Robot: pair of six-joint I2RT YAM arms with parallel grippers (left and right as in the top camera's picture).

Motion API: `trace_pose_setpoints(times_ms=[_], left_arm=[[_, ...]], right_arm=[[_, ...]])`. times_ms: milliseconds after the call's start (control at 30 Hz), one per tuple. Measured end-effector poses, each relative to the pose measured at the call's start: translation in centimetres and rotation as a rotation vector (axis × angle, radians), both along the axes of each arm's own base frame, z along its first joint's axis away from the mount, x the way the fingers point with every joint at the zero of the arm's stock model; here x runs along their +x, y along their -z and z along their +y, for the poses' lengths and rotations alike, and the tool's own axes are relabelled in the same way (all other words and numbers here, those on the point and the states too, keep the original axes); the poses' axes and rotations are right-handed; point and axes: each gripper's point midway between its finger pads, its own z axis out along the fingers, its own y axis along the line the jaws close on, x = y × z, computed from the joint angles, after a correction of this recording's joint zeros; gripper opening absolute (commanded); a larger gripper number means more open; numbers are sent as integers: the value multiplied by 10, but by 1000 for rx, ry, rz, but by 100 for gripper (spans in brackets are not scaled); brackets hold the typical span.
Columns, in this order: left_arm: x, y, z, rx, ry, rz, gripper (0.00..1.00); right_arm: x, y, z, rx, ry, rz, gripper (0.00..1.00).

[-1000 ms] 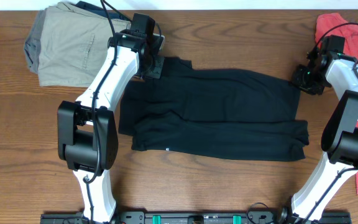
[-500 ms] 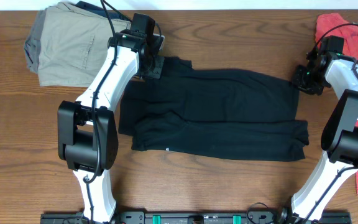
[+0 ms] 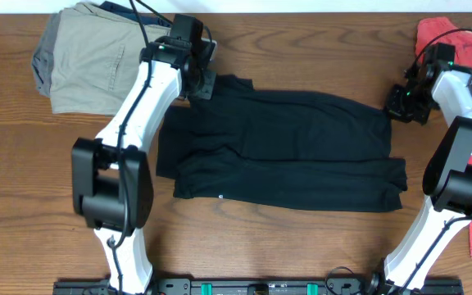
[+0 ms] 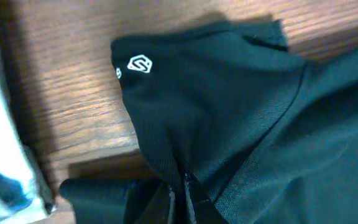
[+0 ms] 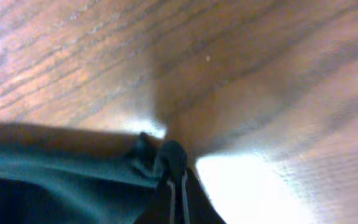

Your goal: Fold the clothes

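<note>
Clothes (image 3: 285,152): spread flat at centre, legs lying rightward.
Left gripper (image 3: 201,85): clenched on far-left corner.
Right gripper (image 3: 399,104): seemingly pinching far-right corner.
Tip: lift both corners evenly, then carry toward near edge.

Looked bright and evenly lit from above in the overhead view, with the grain of the worktop (image 3: 301,246) crisp and only faint, soft shadows. Turned soft in the left wrist view, worst at 9 o'clock along a pale bluish smear; kept the weave of the black clothes (image 4: 229,112) legible near the centre. Blew out to white glare at 5 o'clock in the right wrist view, beside a broad dark shadow through the middle; read blurred throughout.
</note>
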Motion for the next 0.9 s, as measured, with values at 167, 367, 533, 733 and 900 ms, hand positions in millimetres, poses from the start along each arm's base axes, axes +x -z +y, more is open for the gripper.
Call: trace_pose_setpoints(times_ms=[167,367,533,733,900], left_arm=[[-16,-55,4,-19,0,-71,6],[-45,-67,11,-7,-6,-8,6],[-57,-56,14,10,-8,58,6],[-74,-42,18,29,-10,134,6],[-93,-33,23,45,-29,219,6]], right_arm=[[-4,-21,-11,5,40,28,1],[-22,-26,-11,29,72,105,1],[-34,-35,-7,40,79,141,1],[-45,-63,-3,39,86,133,1],[-62,-75,2,51,86,179,1]])
